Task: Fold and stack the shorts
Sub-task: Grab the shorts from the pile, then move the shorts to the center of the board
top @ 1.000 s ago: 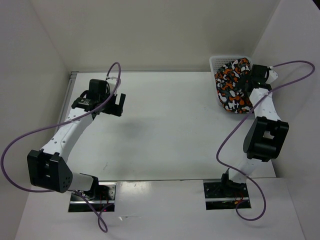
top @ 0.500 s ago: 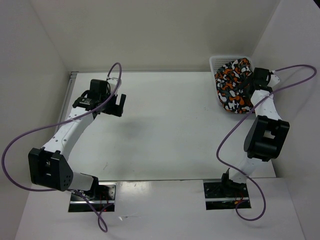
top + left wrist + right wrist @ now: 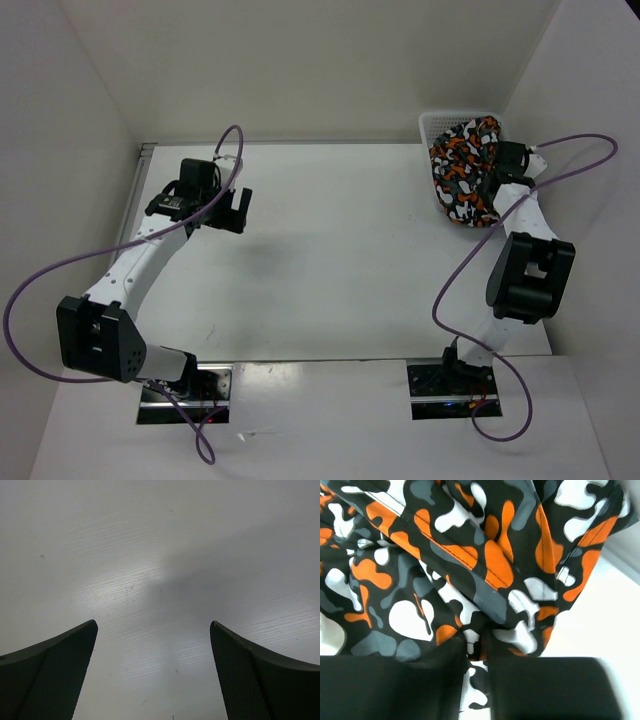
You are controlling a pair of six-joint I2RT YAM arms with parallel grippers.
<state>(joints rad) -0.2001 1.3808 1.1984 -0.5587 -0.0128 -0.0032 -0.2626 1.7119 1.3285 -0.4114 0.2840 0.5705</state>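
The shorts (image 3: pixel 462 172), camouflage-printed in orange, black, grey and white, lie bunched in the white mesh basket (image 3: pixel 437 124) at the table's far right corner. In the right wrist view the shorts (image 3: pixel 470 555) fill the picture, and my right gripper (image 3: pixel 476 642) is shut on a pinched fold of the cloth. From above, that gripper (image 3: pixel 490 168) sits at the heap's right side. My left gripper (image 3: pixel 229 211) hangs over the far left of the table, open, its fingers (image 3: pixel 55 675) wide apart with only bare tabletop between them.
White walls close in the table on the left, the back and the right. The basket stands against the right wall, close to the right arm's gripper. Purple cables (image 3: pixel 575 150) loop off both arms.
My right gripper has pushed a little further into the heap and shut on a fold of the shorts. The left arm has not moved.
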